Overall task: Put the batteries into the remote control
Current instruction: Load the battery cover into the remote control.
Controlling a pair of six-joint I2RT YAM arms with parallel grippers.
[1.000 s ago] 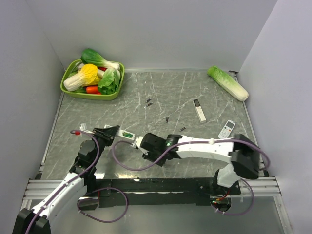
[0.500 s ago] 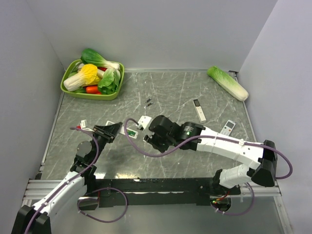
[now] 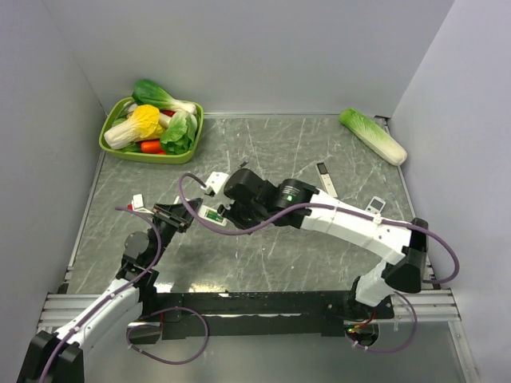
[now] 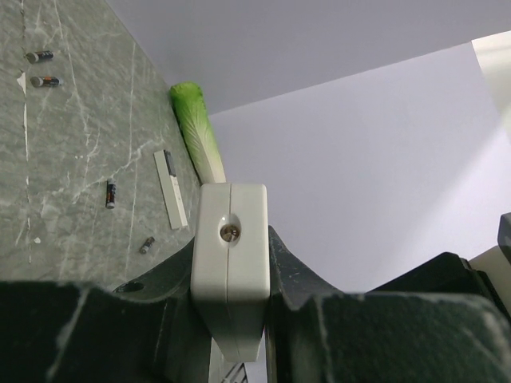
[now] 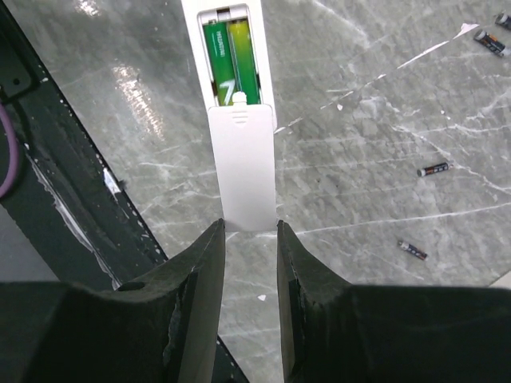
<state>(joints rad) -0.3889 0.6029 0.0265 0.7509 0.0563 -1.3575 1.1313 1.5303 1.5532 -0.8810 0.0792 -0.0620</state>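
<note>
The remote control (image 5: pixel 228 17) is a slim white bar, and my left gripper (image 3: pixel 185 213) is shut on its end (image 4: pixel 230 263). Its back faces up. Two green batteries (image 5: pixel 231 60) lie side by side in the open recess, which shows as a green spot in the top view (image 3: pixel 211 214). My right gripper (image 5: pixel 250 230) is shut on the near end of the white battery cover (image 5: pixel 243 167). The cover is held in the air, mostly beyond the remote's near end, with its far edge over the near end of the batteries. In the top view my right gripper (image 3: pixel 219 206) is right beside the left one.
Loose dark cells lie on the marble (image 5: pixel 435 168) (image 5: pixel 413 250) (image 3: pixel 243 166). A white remote with a black end (image 3: pixel 326 177) and a short white remote (image 3: pixel 372 209) lie to the right. A green tray (image 3: pixel 144 156) of vegetables stands back left. A cabbage (image 3: pixel 372 136) lies back right.
My right arm has risen and moved slightly back and to the left, holding the white cover beside the remote. My left gripper has stayed almost still with the remote.
</note>
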